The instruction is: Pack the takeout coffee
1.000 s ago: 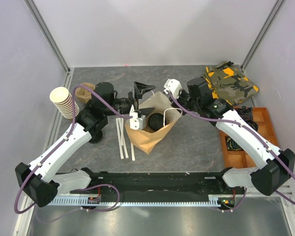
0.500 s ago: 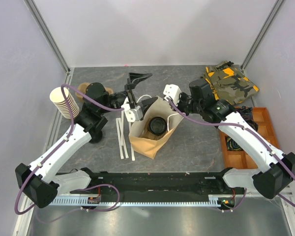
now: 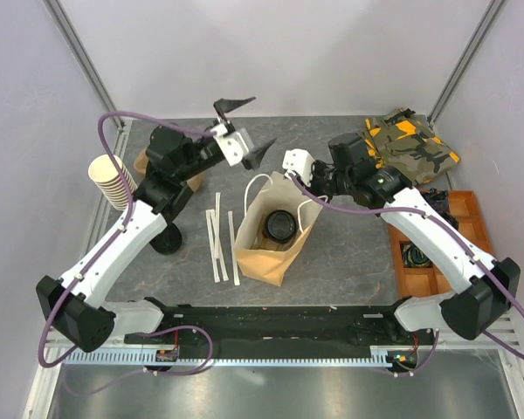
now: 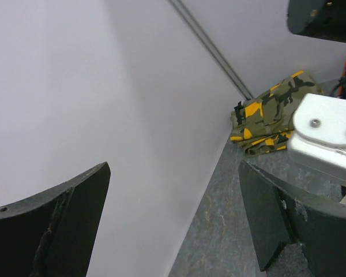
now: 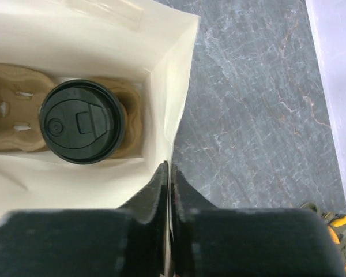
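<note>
Right gripper [image 5: 168,167] is pinched shut on the far-right rim of the paper bag [image 3: 264,257], which stands open on the surface [image 3: 349,253] between the two arms. Down inside the bag the takeout coffee [image 5: 81,130] sits upright, black lid on, in a pulp cup carrier [image 5: 11,124]. Left gripper [image 3: 249,127] hangs in the air just far-left of the bag, jaws spread wide with nothing between them.
</note>
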Robot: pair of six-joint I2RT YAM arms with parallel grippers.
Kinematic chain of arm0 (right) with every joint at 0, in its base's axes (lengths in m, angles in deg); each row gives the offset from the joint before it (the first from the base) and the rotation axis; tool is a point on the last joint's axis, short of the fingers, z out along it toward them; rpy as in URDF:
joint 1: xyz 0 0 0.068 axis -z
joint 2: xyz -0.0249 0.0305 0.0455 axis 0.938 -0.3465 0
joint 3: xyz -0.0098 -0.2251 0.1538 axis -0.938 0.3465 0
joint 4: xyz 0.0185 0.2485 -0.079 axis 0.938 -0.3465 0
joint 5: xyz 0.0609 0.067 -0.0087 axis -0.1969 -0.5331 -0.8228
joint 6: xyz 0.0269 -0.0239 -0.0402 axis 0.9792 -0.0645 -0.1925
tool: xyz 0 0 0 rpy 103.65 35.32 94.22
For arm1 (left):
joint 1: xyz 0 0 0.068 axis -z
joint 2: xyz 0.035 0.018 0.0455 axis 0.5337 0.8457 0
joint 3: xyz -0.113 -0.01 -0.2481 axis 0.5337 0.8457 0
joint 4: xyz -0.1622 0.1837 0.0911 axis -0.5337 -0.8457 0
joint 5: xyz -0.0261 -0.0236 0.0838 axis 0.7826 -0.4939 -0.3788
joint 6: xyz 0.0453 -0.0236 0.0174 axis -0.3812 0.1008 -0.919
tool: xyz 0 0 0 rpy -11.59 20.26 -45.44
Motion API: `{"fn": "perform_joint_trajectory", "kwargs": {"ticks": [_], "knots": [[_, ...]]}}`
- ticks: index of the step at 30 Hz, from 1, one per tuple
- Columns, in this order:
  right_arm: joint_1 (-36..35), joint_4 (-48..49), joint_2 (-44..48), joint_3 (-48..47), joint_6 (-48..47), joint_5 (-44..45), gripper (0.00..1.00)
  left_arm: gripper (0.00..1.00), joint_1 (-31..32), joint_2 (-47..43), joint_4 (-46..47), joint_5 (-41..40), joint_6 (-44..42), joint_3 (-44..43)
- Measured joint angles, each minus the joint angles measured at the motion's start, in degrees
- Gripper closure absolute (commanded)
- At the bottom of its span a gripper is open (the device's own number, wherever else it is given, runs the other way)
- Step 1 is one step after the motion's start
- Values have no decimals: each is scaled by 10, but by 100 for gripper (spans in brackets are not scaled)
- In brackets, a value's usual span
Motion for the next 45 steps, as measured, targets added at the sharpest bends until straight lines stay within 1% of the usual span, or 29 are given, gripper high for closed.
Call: {"fn": "perform_joint_trajectory", "kwargs": {"ticks": [2,3,4,5,9,10,16,20,26,32,40,45], "knots": [[0,-3,-13,-14,-2,3,75,0,-12,13,-11,-16,23,-21],[0,-3,-19,-21,-3,6,73,0,-18,18,-18,-22,34,-29],[0,-3,-24,-26,-3,8,67,0,-23,21,-23,-31,43,-34],[0,-3,-28,-32,-3,9,64,0,-30,24,-31,-37,54,-38],[0,-4,-35,-48,1,12,53,0,-43,29,-58,-54,81,-41],[0,-5,-36,-52,2,12,48,0,-46,31,-66,-59,87,-43],[0,-6,-49,-79,25,23,32,0,-64,57,-119,-87,130,-86],[0,-6,-56,-92,42,27,27,0,-78,71,-157,-96,151,-108],[0,-6,-55,-97,57,27,25,0,-84,86,-210,-112,167,-126],[0,-5,-54,-113,78,28,20,0,-102,109,-258,-120,196,-155],[0,8,-54,-149,125,55,14,0,-124,124,-312,-121,231,-174],[1,24,-56,-162,166,92,10,0,-132,139,-360,-120,250,-197]]}}
